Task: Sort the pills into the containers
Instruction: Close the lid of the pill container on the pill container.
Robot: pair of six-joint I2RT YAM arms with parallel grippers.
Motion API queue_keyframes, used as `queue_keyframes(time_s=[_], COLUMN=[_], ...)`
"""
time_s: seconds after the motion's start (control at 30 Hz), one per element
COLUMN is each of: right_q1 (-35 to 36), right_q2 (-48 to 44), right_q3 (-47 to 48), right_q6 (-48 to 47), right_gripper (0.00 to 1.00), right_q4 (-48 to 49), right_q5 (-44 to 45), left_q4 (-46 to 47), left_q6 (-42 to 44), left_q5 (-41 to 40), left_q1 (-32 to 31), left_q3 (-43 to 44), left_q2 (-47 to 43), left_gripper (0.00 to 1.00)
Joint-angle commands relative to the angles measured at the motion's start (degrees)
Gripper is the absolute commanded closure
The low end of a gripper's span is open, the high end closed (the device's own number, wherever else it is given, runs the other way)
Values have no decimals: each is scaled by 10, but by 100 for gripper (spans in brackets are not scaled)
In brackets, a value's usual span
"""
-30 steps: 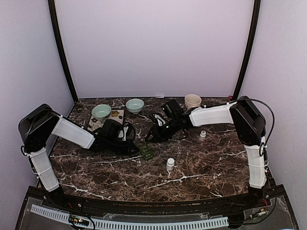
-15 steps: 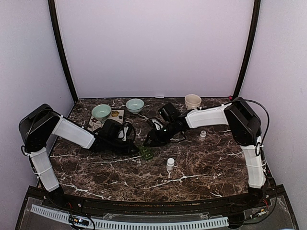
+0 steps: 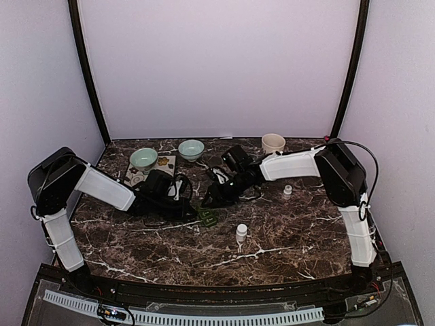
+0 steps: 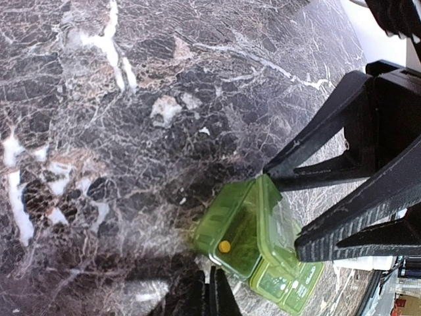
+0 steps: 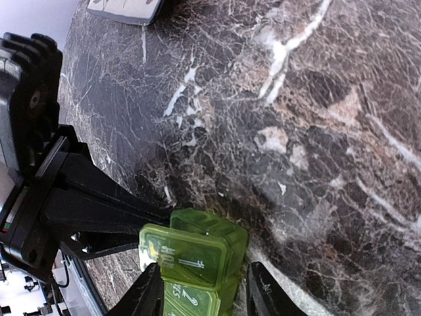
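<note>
Containers (image 3: 209, 217) lie mid-worktop (image 3: 285, 238), one lid up over a yellow pill (image 4: 225, 247); my left hand (image 4: 205, 280), pinched shut, sits just beside them, my right hand (image 5: 205, 273) half open astride them.

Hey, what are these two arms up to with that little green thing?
Both arms are at a small green pill box. The left gripper, shut, sits at one end of it; the right gripper straddles it with jaws apart. One compartment is open with a yellow pill inside. A white bottle stands nearby.
</note>
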Motion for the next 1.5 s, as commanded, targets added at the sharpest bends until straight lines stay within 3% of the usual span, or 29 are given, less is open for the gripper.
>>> queue_keyframes(time_s=[0.0, 1.47], right_q1=[8, 50], right_q2=[21, 124], right_q3=[32, 165], right_q6=[-12, -70], right_gripper=[57, 64], right_q4=[-17, -209], right_q5=[-3, 100], left_q4=[-7, 2], left_q6=[10, 7], left_q5=[5, 13], left_q1=[4, 4], left_q3=[14, 13], left_q2=[2, 9], left_gripper=[100, 100])
